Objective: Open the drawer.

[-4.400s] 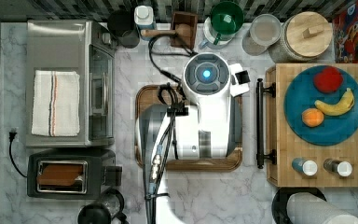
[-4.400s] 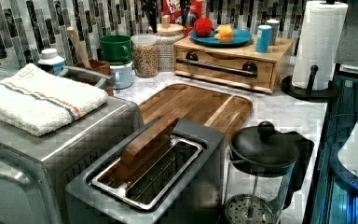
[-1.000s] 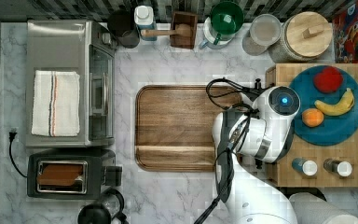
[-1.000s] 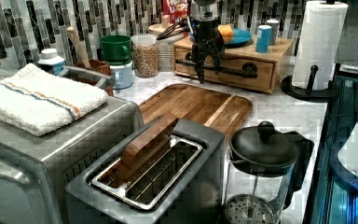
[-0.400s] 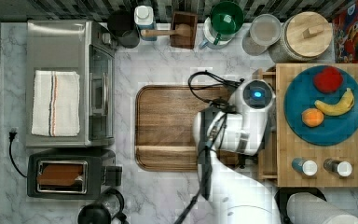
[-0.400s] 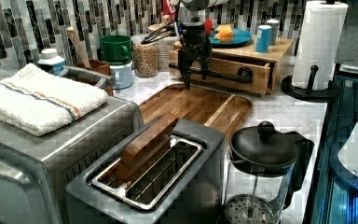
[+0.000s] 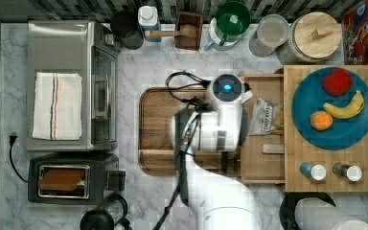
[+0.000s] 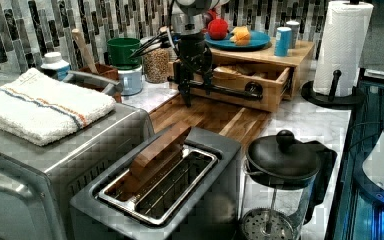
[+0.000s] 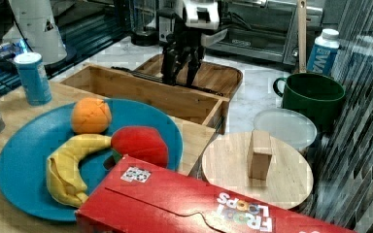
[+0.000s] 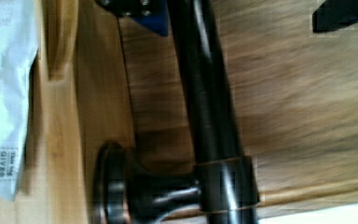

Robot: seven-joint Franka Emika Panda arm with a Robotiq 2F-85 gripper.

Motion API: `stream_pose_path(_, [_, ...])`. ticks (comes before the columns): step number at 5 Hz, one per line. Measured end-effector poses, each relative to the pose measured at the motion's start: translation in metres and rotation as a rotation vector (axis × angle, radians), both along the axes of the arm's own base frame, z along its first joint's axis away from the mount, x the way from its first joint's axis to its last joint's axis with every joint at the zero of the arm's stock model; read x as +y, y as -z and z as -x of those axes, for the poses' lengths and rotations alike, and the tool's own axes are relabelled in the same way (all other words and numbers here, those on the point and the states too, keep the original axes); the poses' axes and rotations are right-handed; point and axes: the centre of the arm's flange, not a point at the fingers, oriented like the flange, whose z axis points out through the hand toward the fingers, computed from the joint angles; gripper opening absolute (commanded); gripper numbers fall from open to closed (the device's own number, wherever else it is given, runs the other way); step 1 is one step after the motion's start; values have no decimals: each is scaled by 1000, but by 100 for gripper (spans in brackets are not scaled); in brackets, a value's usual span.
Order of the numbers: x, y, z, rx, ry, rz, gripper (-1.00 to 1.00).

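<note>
Most of the pull looks done to me: in the top view the drawer (image 7: 263,167) sits right of centre, drawn out from under the wooden stand (image 7: 333,184) so its pale inside and a printed bag (image 7: 264,115) lie bare. I read the gripper (image 8: 194,82) as clenched on the handle (image 8: 225,90), with a finger either side of the black bar in the upper middle of the left view. I judge we are late in the opening step; the next move calls for a last straight pull away from the stand, keeping the bar level, then letting go.

The top view gives me how far the drawer stands out, but my own arm (image 7: 220,124) covers the handle there. The left view shows the bar and the fingers astride it. The wrist view shows the handle's post (image 10: 158,193) and the bag's lettering, which the right view, looking over the blue plate (image 9: 24,160) in its lower left, does not give.
</note>
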Motion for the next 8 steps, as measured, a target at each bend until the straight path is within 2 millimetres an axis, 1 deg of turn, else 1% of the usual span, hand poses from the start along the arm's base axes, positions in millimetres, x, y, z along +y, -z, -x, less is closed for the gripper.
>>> stream_pose_path(1, [30, 1, -1, 0, -29, -1, 100])
stream_pose_path(2, [47, 1, 0, 0, -17, 0, 100])
stream_pose_path(3, [51, 0, -2, 0, 39, -20, 100])
stream_pose_path(4, [48, 1, -7, 25, 91, -28, 100])
stream_pose_path(5, [47, 6, -14, 30, 119, -25, 100])
stream_pose_path(8, [45, 8, -15, 55, 128, -26, 100])
